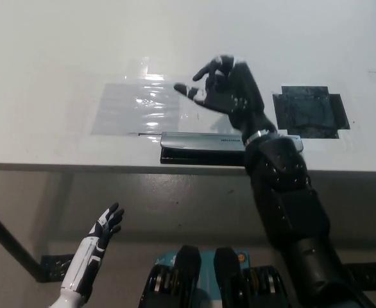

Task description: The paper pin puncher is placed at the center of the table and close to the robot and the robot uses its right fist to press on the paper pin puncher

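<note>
The approach is in hand: the black right hand (225,90) hovers over the white surface (59,51) just beyond the paper pin puncher (204,146), which lies along the near edge at the centre, and its fingers (204,69) are only loosely curled, with thumb and index finger sticking out, not yet a fist. Next, it likely needs to close into a fist, draw back over the puncher's silver top bar and press straight down. The white left hand (104,228) rests low at the robot's left below the edge, fingers apart and empty.

The black right hand (223,90) is hovering, fingers loosely curled, over the paper pin puncher (201,146) lying at the surface's (59,51) near edge; the white left hand (108,224) is hanging open below.
</note>
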### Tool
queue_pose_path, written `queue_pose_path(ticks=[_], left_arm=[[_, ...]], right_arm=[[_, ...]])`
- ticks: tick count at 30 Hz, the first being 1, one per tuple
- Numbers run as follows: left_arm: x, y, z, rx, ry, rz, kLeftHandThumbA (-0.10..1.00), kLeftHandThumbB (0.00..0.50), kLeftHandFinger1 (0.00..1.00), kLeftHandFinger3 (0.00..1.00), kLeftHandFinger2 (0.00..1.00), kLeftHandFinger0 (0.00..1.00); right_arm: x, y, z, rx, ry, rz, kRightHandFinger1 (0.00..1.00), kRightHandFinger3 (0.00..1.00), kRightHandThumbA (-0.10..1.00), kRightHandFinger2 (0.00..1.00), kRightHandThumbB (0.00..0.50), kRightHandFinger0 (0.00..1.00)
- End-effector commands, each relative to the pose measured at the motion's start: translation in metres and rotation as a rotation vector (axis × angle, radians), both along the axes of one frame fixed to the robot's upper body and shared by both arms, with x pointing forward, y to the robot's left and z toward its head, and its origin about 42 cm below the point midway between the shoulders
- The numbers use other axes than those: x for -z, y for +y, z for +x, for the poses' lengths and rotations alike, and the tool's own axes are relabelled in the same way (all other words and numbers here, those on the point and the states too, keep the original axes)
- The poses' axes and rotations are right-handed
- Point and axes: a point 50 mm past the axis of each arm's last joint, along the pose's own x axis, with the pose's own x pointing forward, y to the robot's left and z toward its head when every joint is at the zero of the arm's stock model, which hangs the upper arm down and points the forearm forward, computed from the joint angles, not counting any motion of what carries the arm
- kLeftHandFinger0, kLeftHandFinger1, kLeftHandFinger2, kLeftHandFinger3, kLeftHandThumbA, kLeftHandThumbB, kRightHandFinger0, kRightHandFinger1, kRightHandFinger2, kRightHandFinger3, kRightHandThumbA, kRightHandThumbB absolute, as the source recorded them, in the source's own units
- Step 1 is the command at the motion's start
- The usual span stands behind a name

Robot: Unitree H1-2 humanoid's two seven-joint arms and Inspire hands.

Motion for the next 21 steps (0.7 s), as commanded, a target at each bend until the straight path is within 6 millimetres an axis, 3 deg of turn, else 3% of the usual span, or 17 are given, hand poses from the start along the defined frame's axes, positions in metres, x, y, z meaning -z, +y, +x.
queue_pose_path(ticks=[1,2,6,12,18,21], left_arm=[[-0.018,0.006,0.008,0.015,-0.083,0.023,1.0,0.23,1.0,1.0,1.0,1.0],[-0.018,0.006,0.008,0.016,-0.083,0.023,1.0,0.226,1.0,1.0,1.0,1.0],[-0.017,0.006,0.008,0.02,-0.079,0.026,1.0,0.231,1.0,1.0,1.0,1.0],[-0.017,0.005,0.007,0.021,-0.073,0.015,1.0,0.225,1.0,1.0,1.0,1.0],[-0.017,0.006,0.007,0.02,-0.075,0.027,1.0,0.225,1.0,1.0,1.0,1.0],[-0.017,0.007,0.007,0.017,-0.076,0.032,1.0,0.233,1.0,1.0,1.0,1.0]], right_arm=[[-0.014,0.007,0.005,0.041,-0.095,0.025,0.18,0.15,1.0,0.36,0.144,0.09],[-0.009,0.006,0.004,0.043,-0.081,0.03,0.17,0.17,1.0,0.36,0.154,0.17],[0.02,0.0,-0.004,0.032,-0.03,0.029,0.16,0.27,1.0,0.4,0.16,0.0],[0.055,-0.001,-0.014,0.022,0.056,0.032,0.07,0.17,1.0,0.29,0.176,0.0],[0.096,0.001,-0.025,0.021,0.137,-0.006,0.12,0.19,1.0,0.33,0.137,0.02],[0.115,0.007,-0.032,0.002,0.185,-0.042,0.14,0.21,1.0,0.34,0.146,0.02]])
